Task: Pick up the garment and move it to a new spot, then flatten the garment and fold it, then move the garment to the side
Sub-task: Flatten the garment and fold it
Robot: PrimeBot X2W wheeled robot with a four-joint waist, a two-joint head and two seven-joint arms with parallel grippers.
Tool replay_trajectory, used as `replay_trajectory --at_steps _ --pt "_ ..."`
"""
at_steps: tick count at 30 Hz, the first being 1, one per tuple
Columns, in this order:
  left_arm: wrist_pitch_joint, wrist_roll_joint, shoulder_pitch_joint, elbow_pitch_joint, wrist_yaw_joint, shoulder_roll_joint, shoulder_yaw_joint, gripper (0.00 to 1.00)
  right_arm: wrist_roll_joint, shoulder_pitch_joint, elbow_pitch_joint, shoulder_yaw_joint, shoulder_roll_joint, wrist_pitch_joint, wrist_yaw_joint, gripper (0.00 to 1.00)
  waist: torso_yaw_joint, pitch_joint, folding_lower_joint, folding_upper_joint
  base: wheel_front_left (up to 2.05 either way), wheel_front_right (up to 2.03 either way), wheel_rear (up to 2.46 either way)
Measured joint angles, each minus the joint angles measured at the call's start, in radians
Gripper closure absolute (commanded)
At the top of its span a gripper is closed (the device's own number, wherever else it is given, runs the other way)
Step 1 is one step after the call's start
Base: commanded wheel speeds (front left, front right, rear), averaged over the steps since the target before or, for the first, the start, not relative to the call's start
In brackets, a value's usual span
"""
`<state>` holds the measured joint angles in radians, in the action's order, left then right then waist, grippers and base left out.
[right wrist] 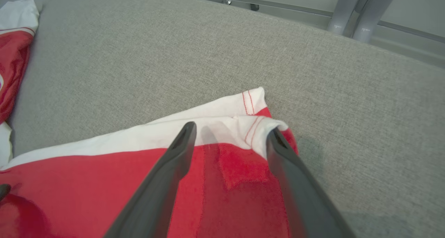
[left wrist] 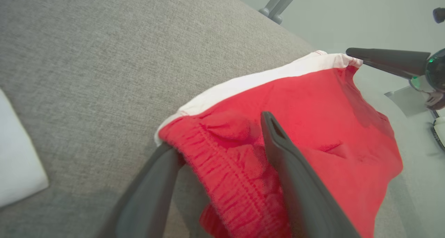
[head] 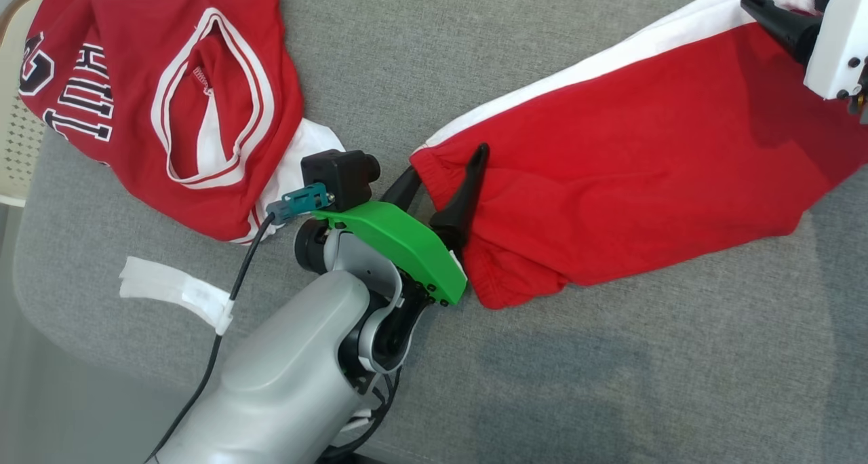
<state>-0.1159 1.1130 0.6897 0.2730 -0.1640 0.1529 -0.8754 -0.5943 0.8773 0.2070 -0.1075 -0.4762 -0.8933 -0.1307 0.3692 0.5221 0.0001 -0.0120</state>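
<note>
The garment [head: 644, 165] is a pair of red shorts with a white side stripe, stretched across the grey cushion. My left gripper [head: 447, 162] is open at the elastic waistband [left wrist: 222, 168]. One finger [left wrist: 288, 168] lies on top of the red cloth, while the other finger [left wrist: 153, 182] sits at the waistband's edge. At the far end my right gripper [right wrist: 232, 128] is open over the white hem corner [right wrist: 250, 102], fingers spread with the cloth between them. That gripper's finger [left wrist: 382, 58] shows by the hem in the left wrist view.
A red and white jersey [head: 156, 91] lies bunched at the far left of the cushion [head: 475, 43]. A white tape strip [head: 176, 287] holds my arm cable. A wicker chair [head: 13, 145] stands off the left edge. Metal legs [right wrist: 358, 12] rise beyond the cushion.
</note>
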Motion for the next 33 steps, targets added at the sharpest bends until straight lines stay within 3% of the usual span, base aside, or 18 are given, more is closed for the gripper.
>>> replay_trajectory --at_steps 5,20,28,33 --pt "-0.008 -0.053 -0.003 -0.031 -0.058 0.039 -0.017 0.0 -0.007 0.004 0.013 0.0 0.004 0.07 0.0 0.0 -0.015 -0.019 0.0 0.0 0.0 0.0 0.0" --pt "-0.01 -0.119 -0.104 -0.162 -0.192 0.157 -0.046 0.0 -0.095 -0.071 -0.026 -0.029 -0.048 0.1 0.0 0.0 -0.055 -0.099 -0.0001 0.0 0.0 0.0 0.0" --pt "-0.096 -0.202 -0.133 -0.21 -0.228 0.208 -0.047 0.0 -0.095 -0.128 -0.018 -0.006 -0.079 0.119 0.0 0.0 -0.047 -0.125 0.0 0.0 0.0 0.0 0.0" --pt "-0.133 -0.255 -0.172 -0.263 -0.243 0.208 -0.035 0.0 -0.07 -0.185 -0.007 -0.013 -0.106 0.107 0.0 0.0 -0.025 -0.137 -0.0001 0.0 0.0 0.0 0.0"
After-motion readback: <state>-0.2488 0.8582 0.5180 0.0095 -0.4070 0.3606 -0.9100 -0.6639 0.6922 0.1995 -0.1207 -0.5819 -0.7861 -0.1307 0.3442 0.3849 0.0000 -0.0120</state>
